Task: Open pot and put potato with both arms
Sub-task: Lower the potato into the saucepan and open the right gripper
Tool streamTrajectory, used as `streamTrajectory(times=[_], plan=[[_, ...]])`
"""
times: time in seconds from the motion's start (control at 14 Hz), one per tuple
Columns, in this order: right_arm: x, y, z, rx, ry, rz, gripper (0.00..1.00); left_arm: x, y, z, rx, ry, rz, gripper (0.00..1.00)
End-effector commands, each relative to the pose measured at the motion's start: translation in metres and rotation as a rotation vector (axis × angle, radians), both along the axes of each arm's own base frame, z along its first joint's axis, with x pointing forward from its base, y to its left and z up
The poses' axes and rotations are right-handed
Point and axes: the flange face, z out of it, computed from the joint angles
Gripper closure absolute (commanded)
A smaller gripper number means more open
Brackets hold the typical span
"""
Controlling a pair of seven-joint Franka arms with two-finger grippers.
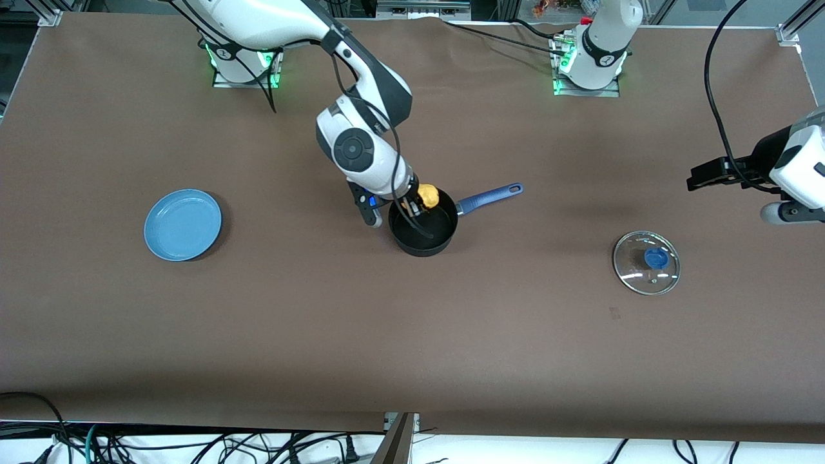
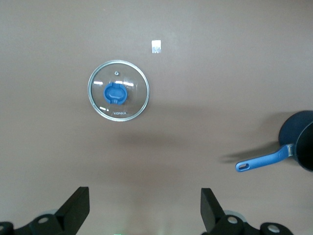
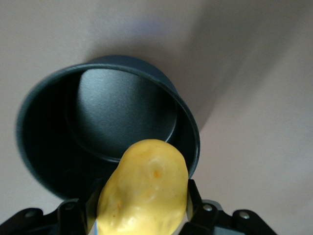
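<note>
1. We find the potato (image 1: pixel 428 194) clamped between the fingers of the right gripper (image 1: pixel 419 200), held over the rim of the pot (image 1: pixel 423 229) on the side where the handle joins. The right wrist view confirms it: the potato (image 3: pixel 143 188) sits between both fingers with the open pot (image 3: pixel 105 125) directly below.
2. The pot stands uncovered near the middle of the bench (image 1: pixel 412 335), its blue handle (image 1: pixel 490 196) pointing toward the left arm's end. Its interior looks empty.
3. The glass lid (image 1: pixel 646 262) lies flat on the bench, knob up, well apart from the pot toward the left arm's end.
4. The left gripper (image 1: pixel 702 175) hangs above the bench near the lid, its fingers (image 2: pixel 76 208) spread apart and holding nothing; this arm is still drawing back.
5. A blue plate (image 1: pixel 183 224) rests empty toward the right arm's end.
6. We judge the step in hand to be placing the potato; opening is done.
7. The next move calls for centring the potato over the pot's mouth, lowering it inside, then parting the fingers clear of the rim.
</note>
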Motion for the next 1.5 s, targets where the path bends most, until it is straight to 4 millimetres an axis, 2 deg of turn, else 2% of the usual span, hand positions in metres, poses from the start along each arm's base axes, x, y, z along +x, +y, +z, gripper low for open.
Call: streamTrajectory(times=[0.0,0.29,0.57,0.64,0.71,0.79,0.86,1.07,1.21,1.43], plan=[[0.006,0.011,-0.016,0.025,-0.04,-0.028,0.62,0.003,0.003,0.011,-0.01,-0.057,0.022,0.0],[0.016,0.005,-0.035,0.002,-0.1,-0.021,0.62,-0.001,0.016,0.02,0.002,-0.076,0.033,0.0],[0.013,0.008,-0.065,-0.012,-0.116,-0.008,0.62,-0.001,0.015,0.021,0.01,-0.077,0.01,0.0],[0.011,0.01,-0.067,-0.012,-0.12,-0.005,0.6,-0.001,0.017,0.021,0.01,-0.077,-0.009,0.0],[0.012,0.009,-0.066,-0.011,-0.119,-0.008,0.43,-0.001,0.018,0.02,0.009,-0.076,-0.015,0.0],[0.012,0.009,-0.061,-0.009,-0.123,-0.007,0.12,-0.001,0.018,0.02,0.008,-0.076,-0.01,0.0],[0.015,0.007,-0.059,-0.01,-0.124,-0.01,0.01,-0.001,0.017,0.02,0.007,-0.076,-0.006,0.0],[0.021,0.002,-0.025,-0.014,-0.127,-0.014,0.01,-0.001,0.019,0.02,0.012,-0.076,-0.007,0.0],[0.033,-0.01,0.023,-0.053,-0.11,0.003,0.01,-0.001,0.019,0.02,0.012,-0.076,-0.007,0.0],[0.05,-0.042,0.095,-0.119,-0.08,0.058,0.01,-0.001,0.018,0.02,0.012,-0.076,-0.007,0.0]])
